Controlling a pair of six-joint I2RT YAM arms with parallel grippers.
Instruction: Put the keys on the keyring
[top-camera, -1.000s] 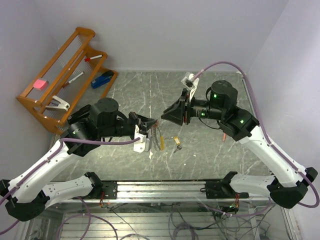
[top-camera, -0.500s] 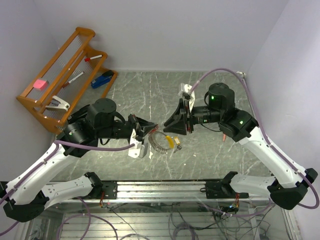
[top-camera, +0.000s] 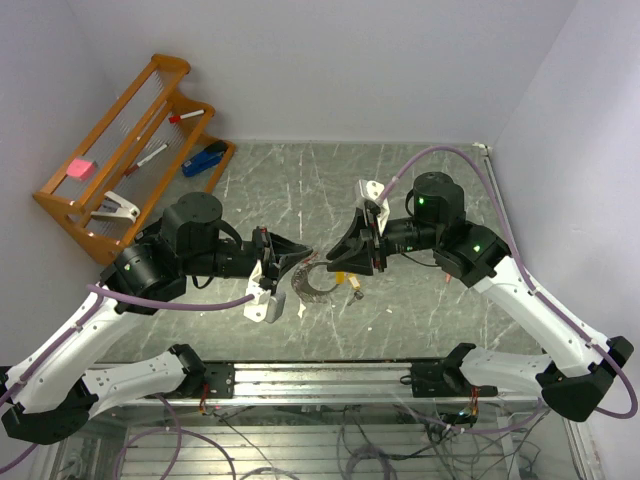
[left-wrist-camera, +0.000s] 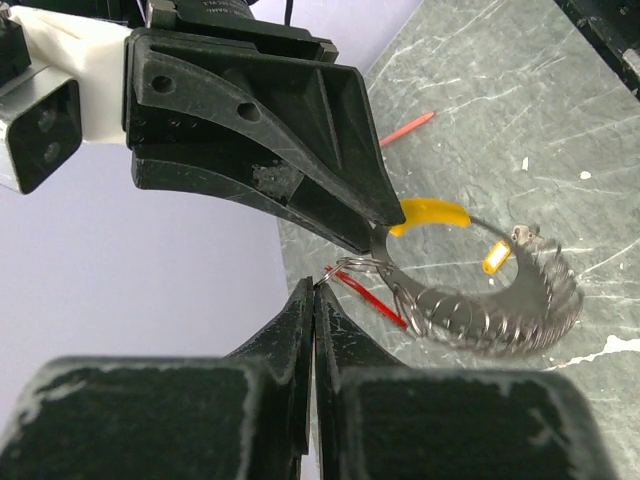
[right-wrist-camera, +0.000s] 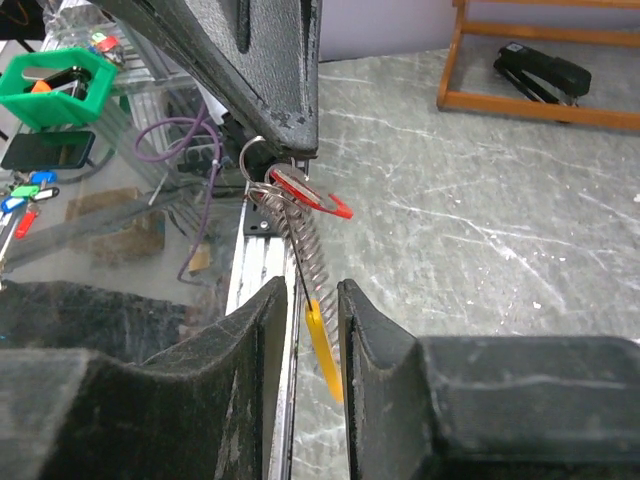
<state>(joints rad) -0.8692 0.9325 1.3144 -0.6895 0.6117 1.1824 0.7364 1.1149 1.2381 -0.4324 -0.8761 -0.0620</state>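
Observation:
My left gripper (top-camera: 304, 257) is shut on a small wire loop at the end of the keyring (top-camera: 316, 285) and holds it up over the table; the pinch shows in the left wrist view (left-wrist-camera: 318, 288). The keyring (left-wrist-camera: 500, 312) is a coiled silvery arc with a yellow tag (left-wrist-camera: 430, 212). The red-headed key (right-wrist-camera: 310, 195) hangs at the held end. My right gripper (right-wrist-camera: 313, 300) is narrowly open, its fingers either side of the yellow tag (right-wrist-camera: 322, 350) without pinching it. The brass key (top-camera: 355, 284) lies on the table under the ring.
A thin red stick (left-wrist-camera: 405, 128) lies on the table beyond the ring. A wooden rack (top-camera: 130, 150) with a blue stapler (top-camera: 205, 158) stands at the back left. White scraps (top-camera: 300, 310) lie near the front rail (top-camera: 330, 378).
My left gripper has shifted slightly and the ring has turned from edge-on to a flat arc. My right gripper has come down and toward the front until its fingers straddle the yellow tag.

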